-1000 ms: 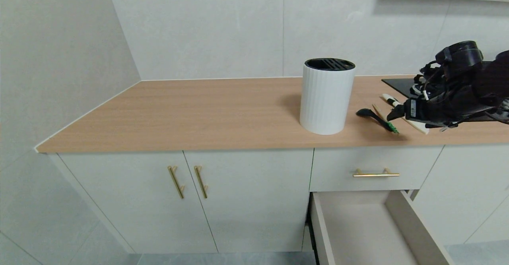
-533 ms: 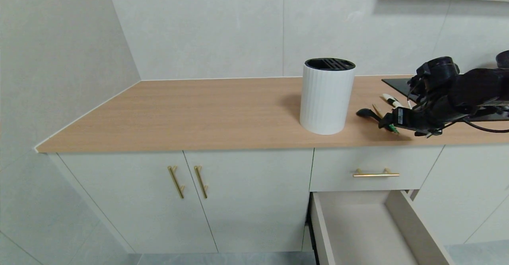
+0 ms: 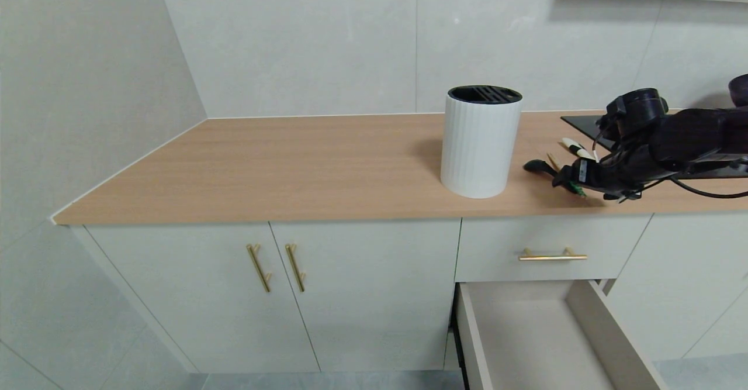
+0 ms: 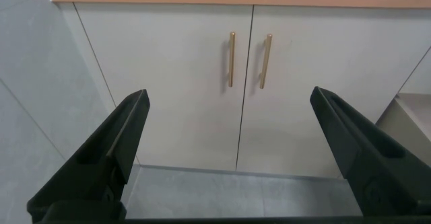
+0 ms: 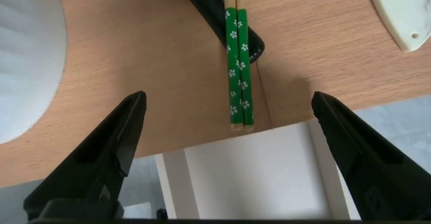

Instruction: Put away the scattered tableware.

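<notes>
Nearest, drawer (image 3: 543,331): pulled open under the counter (image 3: 292,168), at about 5 o'clock from the holder.
Left gripper (image 4: 227,99): low, facing the cupboard doors (image 4: 202,103); jaws wide apart, holding nothing.
Chopsticks (image 5: 237,62): a pair with green flowered ends, lying at the counter's front edge, at about 4 o'clock from the holder. They rest across the spoon's handle.
Right gripper (image 5: 227,103): down over the chopsticks' green ends, one finger on each side. Jaws apart and not yet gripping.
Spoon (image 3: 537,166): black, flat on the counter under the chopsticks. Its bowl sits at 3 o'clock from the holder, just beside it.
White utensil (image 3: 575,147): flat on the counter at about 1 o'clock from the chopsticks, near them but apart.
Holder (image 3: 480,144): white ribbed cylinder with a black slotted top, upright, near the front edge.
Change: over the last second the right arm has dropped from above the tableware and pushed toward 9 o'clock, bringing its open jaws down around the chopsticks. The tableware itself has not moved.
Meaning: nothing is put away yet. The approach looks finished, so closing on the chopsticks is probably next. They are thin and lie on the spoon, so a shallow grip could slip or drag the spoon along.
</notes>
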### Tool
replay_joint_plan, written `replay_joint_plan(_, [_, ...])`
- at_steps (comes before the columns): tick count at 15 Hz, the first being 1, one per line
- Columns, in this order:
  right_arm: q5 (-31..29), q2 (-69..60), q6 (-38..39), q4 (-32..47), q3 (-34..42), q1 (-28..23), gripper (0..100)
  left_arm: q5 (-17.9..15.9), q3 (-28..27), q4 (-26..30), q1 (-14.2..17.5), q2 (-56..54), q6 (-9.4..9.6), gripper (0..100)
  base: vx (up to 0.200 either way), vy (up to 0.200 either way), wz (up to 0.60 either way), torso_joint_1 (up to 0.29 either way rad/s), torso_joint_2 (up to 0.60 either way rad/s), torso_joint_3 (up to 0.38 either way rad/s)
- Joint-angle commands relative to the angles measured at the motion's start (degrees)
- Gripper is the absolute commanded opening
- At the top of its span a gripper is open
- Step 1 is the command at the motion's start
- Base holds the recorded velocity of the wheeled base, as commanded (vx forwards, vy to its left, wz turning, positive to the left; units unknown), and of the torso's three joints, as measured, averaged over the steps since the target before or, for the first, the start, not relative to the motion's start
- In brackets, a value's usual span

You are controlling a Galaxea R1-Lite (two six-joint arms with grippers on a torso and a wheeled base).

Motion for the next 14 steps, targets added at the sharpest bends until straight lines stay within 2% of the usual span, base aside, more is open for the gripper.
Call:
replay_joint_plan(1, [0.02, 0.33, -0.01, -0.32, -0.08, -0.03, 100, 0.01, 0.00, -0.02, 0.02, 0.00, -0.02, 100, 0.000, 0.000, 0.00, 0.000, 0.00, 0.000])
replay_joint_plan(12, [0.02, 2.00, -0.10, -1.64, -0.08, -0.03, 100, 0.01, 0.00, -0.02, 0.02, 0.00, -0.02, 100, 0.000, 0.000, 0.00, 0.000, 0.00, 0.000])
replay_joint_plan(13, [0.02, 2.08, -0.10, -1.99, -0.08, -0.03, 0, 0.01, 0.00, -0.02, 0.02, 0.00, -0.02, 100, 0.000, 0.000, 0.00, 0.000, 0.00, 0.000])
replay_joint_plan(14, [0.02, 2.08, -0.10, -2.17, 0.01, -0.03, 0, 0.01, 0.00, -0.02, 0.02, 0.00, -0.02, 100, 0.000, 0.000, 0.00, 0.000, 0.00, 0.000])
